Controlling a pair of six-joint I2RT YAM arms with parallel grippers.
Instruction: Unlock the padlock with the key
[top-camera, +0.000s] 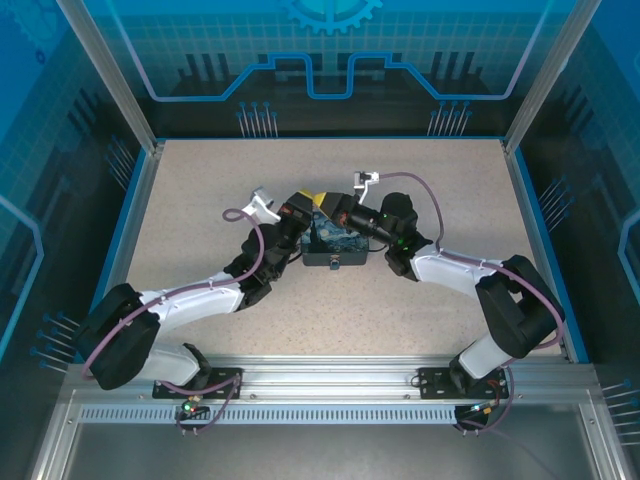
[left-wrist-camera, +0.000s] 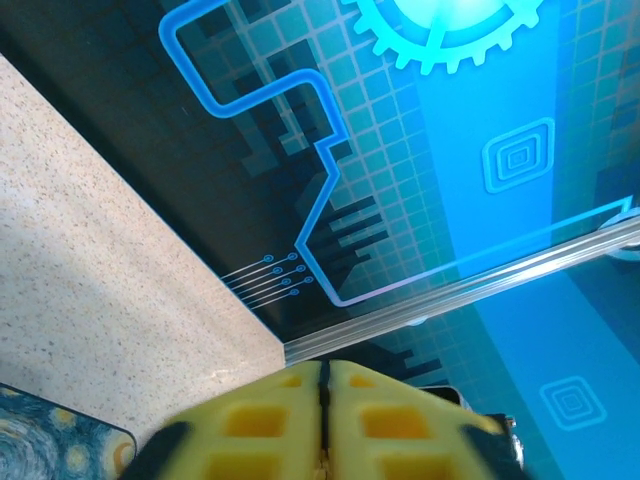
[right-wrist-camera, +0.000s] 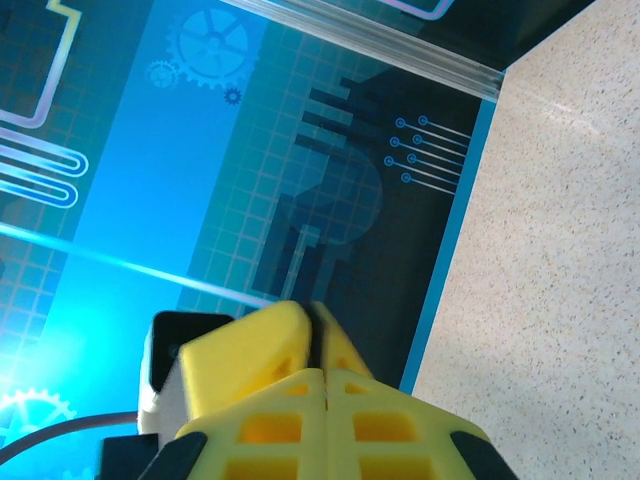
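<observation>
The left gripper (left-wrist-camera: 325, 425) is opening slightly and the right gripper (right-wrist-camera: 325, 400) is clamped shut right by the blue swirly box (top-camera: 335, 250), and I'm not managing to tell where the key's sitting, so it could be slipping out unnoticed.

Desk (top-camera: 200, 200): speckled beige, matt, fine-grained stone look.
Fingers (left-wrist-camera: 260, 425): yellow plastic, matt, moulded with square recesses.
Box (top-camera: 328, 240): dark blue swirl paint, smooth, slight sheen.
Walls (left-wrist-camera: 450, 200): glossy blue printed panels, reflective.
Frame rail (top-camera: 330, 375): bare silver metal, dull sheen.
Arm shells (top-camera: 190, 297): smooth white and black plastic.
</observation>
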